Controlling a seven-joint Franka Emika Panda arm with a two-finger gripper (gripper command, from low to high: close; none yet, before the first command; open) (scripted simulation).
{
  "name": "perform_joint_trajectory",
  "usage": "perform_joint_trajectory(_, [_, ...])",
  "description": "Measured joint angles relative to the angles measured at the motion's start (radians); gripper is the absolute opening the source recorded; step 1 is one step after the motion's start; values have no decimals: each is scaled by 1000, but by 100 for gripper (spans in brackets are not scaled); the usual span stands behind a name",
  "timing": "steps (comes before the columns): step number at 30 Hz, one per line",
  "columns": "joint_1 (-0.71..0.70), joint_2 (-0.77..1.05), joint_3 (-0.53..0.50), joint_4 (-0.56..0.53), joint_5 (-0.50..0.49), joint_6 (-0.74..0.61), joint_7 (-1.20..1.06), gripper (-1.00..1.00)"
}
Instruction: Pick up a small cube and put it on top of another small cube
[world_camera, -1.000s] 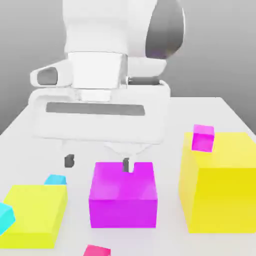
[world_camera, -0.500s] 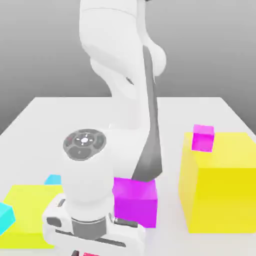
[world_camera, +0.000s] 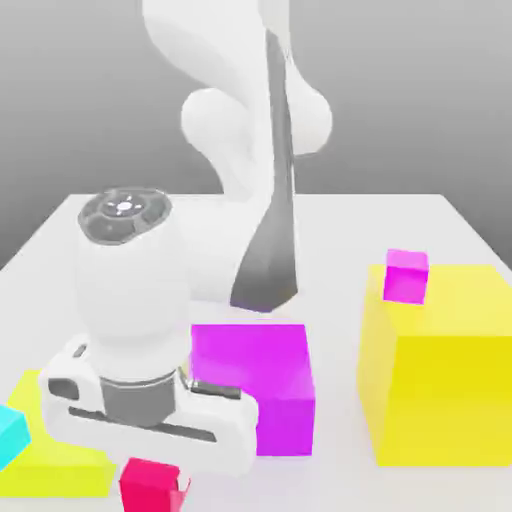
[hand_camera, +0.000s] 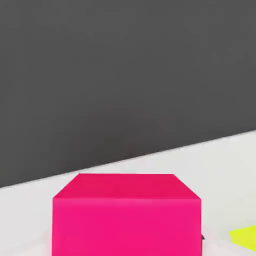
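Arm bent low at the near edge, gripper clenched on the small crimson cube.

Nearest, at the exterior view's left, the small cube (world_camera: 150, 487) sits smooth and sharp-edged just under the white gripper (world_camera: 150, 470), clamped between its fingers; in the hand view its matte face (hand_camera: 126, 220) looms close. Behind stand a flat yellow block (world_camera: 55, 450) bearing a cyan cube (world_camera: 12, 432), a glossy magenta block (world_camera: 262, 380), and right, a tall yellow block (world_camera: 440, 370) topped by a small magenta cube (world_camera: 406, 275). The rounded white arm (world_camera: 240, 150) arches down over the pale table (world_camera: 400, 215).
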Motion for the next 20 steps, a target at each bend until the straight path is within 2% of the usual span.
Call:
perform_joint_trajectory(12, [-198,-138,-91,27,36,-162,-431,-100])
perform_joint_trajectory(16, [-227,-65,-89,16,77,-78,-502,-100])
perform_joint_trajectory(17, [-230,-39,-86,11,85,-49,-510,100])
perform_joint_trajectory(20, [-230,-39,-86,11,86,-49,-510,100])
